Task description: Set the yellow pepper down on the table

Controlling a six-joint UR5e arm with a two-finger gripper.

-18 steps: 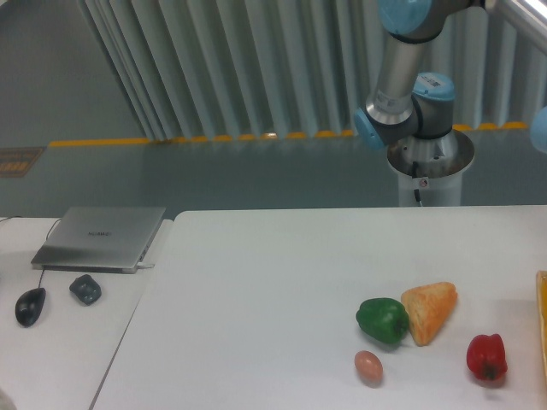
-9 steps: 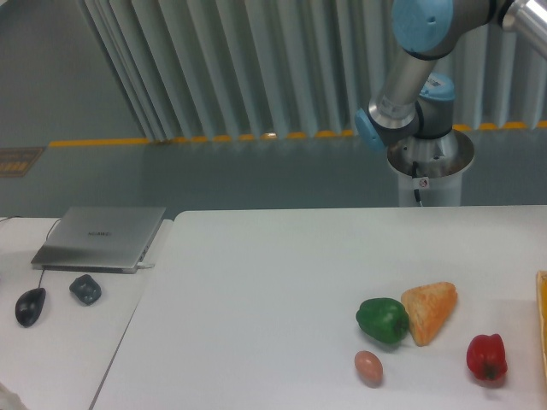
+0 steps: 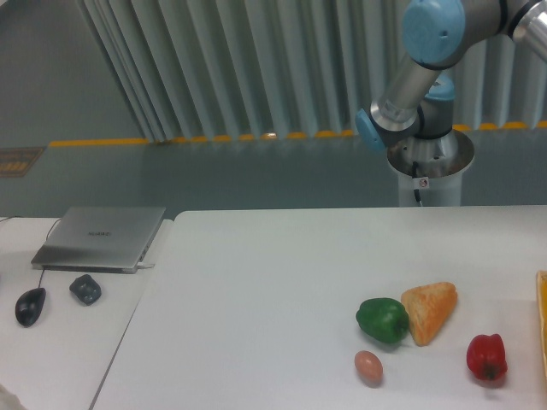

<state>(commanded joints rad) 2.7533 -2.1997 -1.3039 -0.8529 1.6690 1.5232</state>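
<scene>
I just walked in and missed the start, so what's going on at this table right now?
Nothing is being handled in view. The robot arm reaches off the top right of the picture, so its gripper can't be seen. On the white table sit a green pepper, an orange wedge-shaped item touching it, a small egg and a red pepper. No yellow pepper is visible.

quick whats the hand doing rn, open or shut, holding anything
Hand: not in view. Only the arm's elbow and base show behind the table, so its state cannot be told. No yellow pepper is visible either.
</scene>
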